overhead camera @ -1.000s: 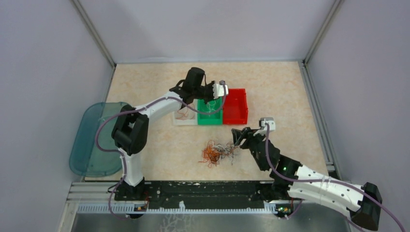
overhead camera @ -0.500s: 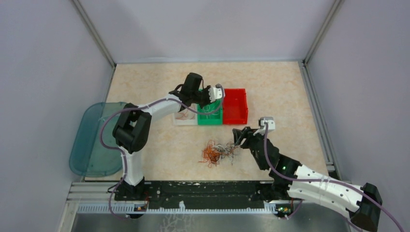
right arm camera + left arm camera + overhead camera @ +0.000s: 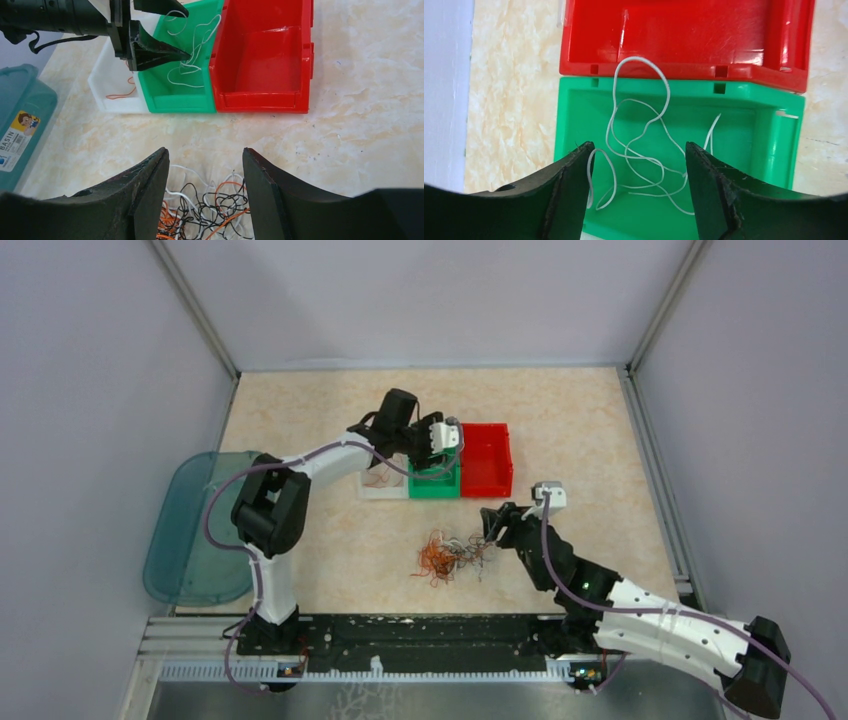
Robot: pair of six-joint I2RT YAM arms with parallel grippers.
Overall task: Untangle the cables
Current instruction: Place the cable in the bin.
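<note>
A tangle of orange, white and black cables [image 3: 450, 555] lies on the table in front of the bins; the right wrist view shows this tangle [image 3: 215, 207] too. My right gripper [image 3: 489, 523] hovers open just right of it, the pile showing between its fingers [image 3: 205, 150] with nothing gripped. My left gripper [image 3: 447, 436] hangs open over the green bin [image 3: 434, 485]. Loose white cables [image 3: 644, 150] lie inside the green bin [image 3: 574, 100], and one loop rests against the left finger [image 3: 574, 185]. An orange cable [image 3: 122, 92] lies in the white bin [image 3: 110, 75].
A red bin [image 3: 487, 462] stands right of the green one and holds nothing that I can see. A teal basin [image 3: 195, 530] sits at the table's left edge. Grey walls close in the table on three sides.
My left gripper came down over the green bin and went from shut to open, leaving the white cable lying in the bin. The right gripper has barely moved.
</note>
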